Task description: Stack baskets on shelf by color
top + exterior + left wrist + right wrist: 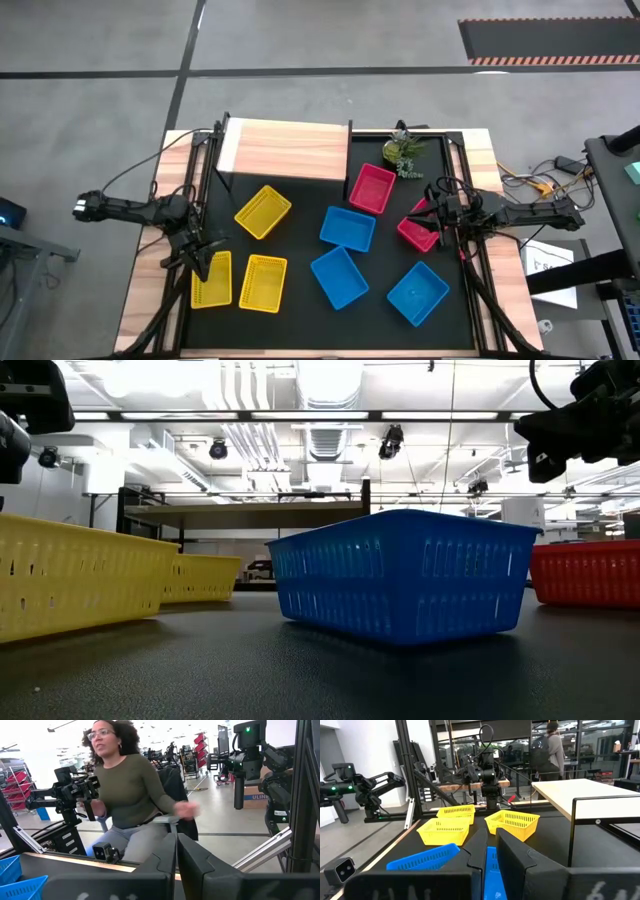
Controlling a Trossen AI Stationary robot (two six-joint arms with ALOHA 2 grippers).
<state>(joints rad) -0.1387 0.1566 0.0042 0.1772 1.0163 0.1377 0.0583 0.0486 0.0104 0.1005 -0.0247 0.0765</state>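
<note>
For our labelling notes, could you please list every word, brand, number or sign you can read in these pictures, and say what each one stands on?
"ULIN": partial lettering on a brown cardboard box on the floor in the left wrist view; the rest is hidden by equipment.
White sheet of paper beside the table's right edge in the high view: print too small to read.
The baskets, the shelf and the plant pot carry no readable text.
</note>
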